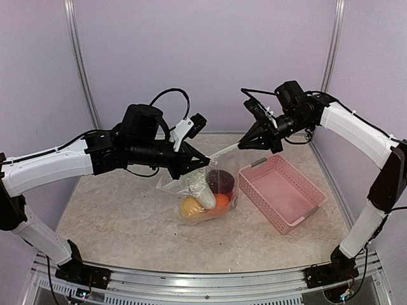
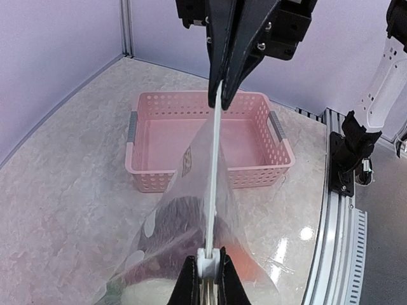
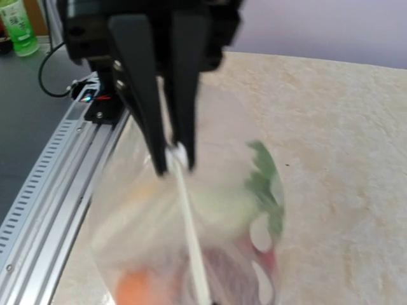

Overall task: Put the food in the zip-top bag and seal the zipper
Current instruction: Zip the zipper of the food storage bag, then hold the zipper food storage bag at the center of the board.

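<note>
A lavender-walled enclosure with a pale, marbled tabletop (image 1: 114, 222) is recorded, with a pink slatted basket (image 1: 302, 216) standing on the right arm's side. The zip-top bag (image 1: 203, 197) is found just beside the basket, on the side facing the left arm, hanging from the claws clear of the tabletop. The food (image 1: 213, 190) is seen inside the bag: yellow, orange, dark purple and white pieces are made out through the film, and a green leaf is suggested in the blurred right wrist view. No food is observed in the basket. The zipper (image 1: 224, 151) is stretched as a straight pale strip between the two claws. The left claw (image 1: 205, 162) is closed partway along the strip, where a small white slider is pinched between its fingers. The right claw (image 1: 245, 143) is closed tight on the end above the basket's far corner. The strip is judged to be held at one end by the right claw and at the slider by the left claw so that the zipper can be slid shut. Loading is judged complete and sealing to be in hand. Whether the lips are locked along the whole strip cannot be told. A slip of the thin strip from either claw is noted as the main risk.
</note>
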